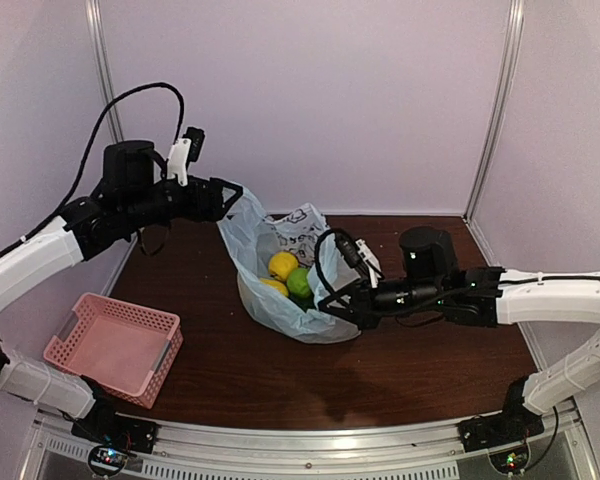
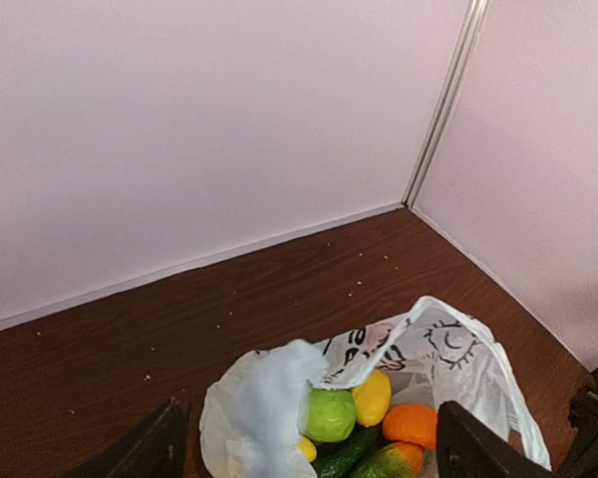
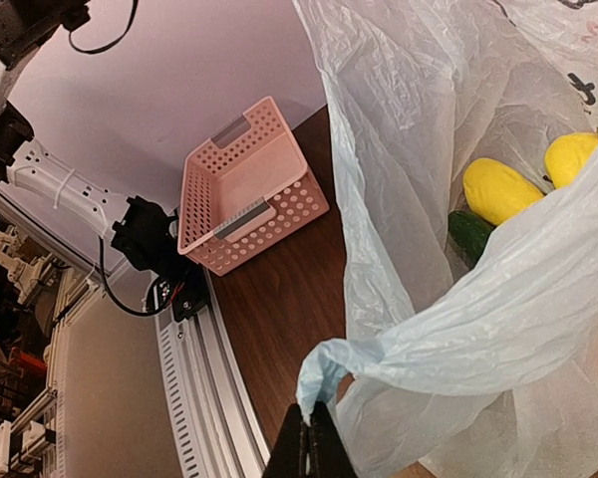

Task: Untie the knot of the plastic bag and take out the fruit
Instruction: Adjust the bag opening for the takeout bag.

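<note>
The plastic bag [image 1: 280,300] sits mid-table with its mouth gaping; the knot is out of view and the handle loops stand apart. Inside lies the fruit: yellow [image 1: 282,265] and green [image 1: 298,282] pieces. The left wrist view adds an orange one [image 2: 411,423] and a cucumber-like one [image 2: 344,453]. My left gripper [image 1: 228,200] hovers above the bag's far-left handle, open, with its fingers [image 2: 476,448] wide and the plastic flap [image 2: 274,393] loose between them. My right gripper [image 3: 314,436] is shut on the near handle loop [image 3: 324,373], at the bag's right side [image 1: 330,300].
A pink perforated basket [image 1: 115,345] stands at the front left near the table edge, also in the right wrist view [image 3: 244,189]. Pale booth walls close in the back and sides. Bare dark wood [image 1: 400,370] lies in front of the bag.
</note>
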### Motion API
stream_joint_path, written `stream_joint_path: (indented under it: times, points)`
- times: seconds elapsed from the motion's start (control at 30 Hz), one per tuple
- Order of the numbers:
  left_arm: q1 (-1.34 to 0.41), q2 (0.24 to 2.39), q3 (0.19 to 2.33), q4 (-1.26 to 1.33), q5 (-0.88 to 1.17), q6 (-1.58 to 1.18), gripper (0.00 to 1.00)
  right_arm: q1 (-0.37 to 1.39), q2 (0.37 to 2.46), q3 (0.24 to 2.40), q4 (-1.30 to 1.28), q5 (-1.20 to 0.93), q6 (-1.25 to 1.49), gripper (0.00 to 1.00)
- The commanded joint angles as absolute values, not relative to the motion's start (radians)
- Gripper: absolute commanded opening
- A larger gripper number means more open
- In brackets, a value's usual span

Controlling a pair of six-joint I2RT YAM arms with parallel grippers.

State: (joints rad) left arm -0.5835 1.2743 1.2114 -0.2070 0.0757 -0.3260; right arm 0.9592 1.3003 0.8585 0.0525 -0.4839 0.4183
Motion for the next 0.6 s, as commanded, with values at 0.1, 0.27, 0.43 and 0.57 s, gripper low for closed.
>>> stream_joint_path:
  times: [0.1,0.27,0.43,0.57]
  points:
    - [-0.743,1.089,1.15,-0.263,-0.227,-0.379,0.91,0.962,1.234,0.801,0.145,-0.39,0.443,0.0]
    - [-0.764,1.052,1.167,-0.263,-0.12,-0.385,0.91,0.962,1.191,0.757,0.185,-0.331,0.466,0.0]
    - [-0.815,1.185,1.259,-0.274,0.044,-0.329,0.8,0.961,1.158,0.737,0.199,-0.275,0.478,0.0]
    - [-0.886,1.36,1.336,-0.267,0.138,-0.312,0.69,0.959,1.141,0.73,0.193,-0.241,0.485,0.0]
